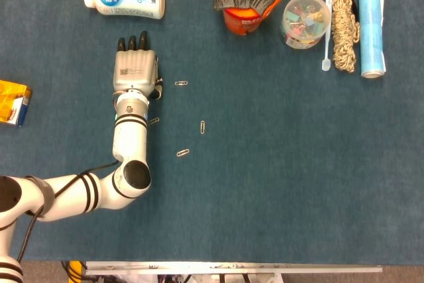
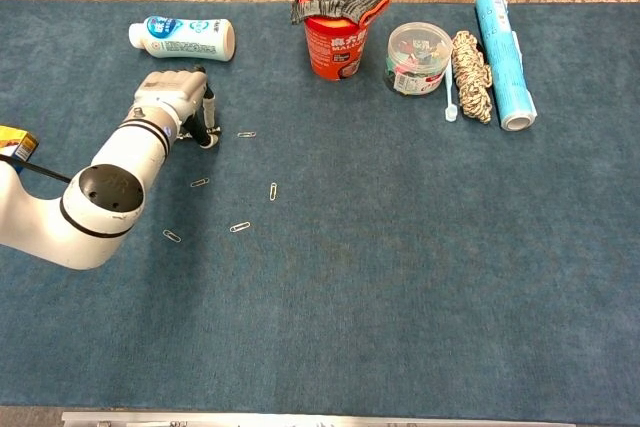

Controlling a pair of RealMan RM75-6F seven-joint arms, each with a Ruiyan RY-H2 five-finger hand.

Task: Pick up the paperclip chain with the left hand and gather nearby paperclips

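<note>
**Left hand palm-down by the clips, chain not made out**

Nearest on the blue desk: loose paperclips. One at front left, one a bit right of it, one upright further on, one just beside the forearm. Another lies just right of the left hand, near the thumb side but apart.

Hand is palm-down on/over the desk, dark fingertips pointing to the far side, fingers lying close together. Something small and dark sits at its thumb side in chest view; can't tell if it's the paperclip chain or whether hand grips anything.

Further back: yellow box at left edge, white bottle lying down, red cup w/ grey cloth on top, clear tub of clips, rope bundle, blue roll.
</note>
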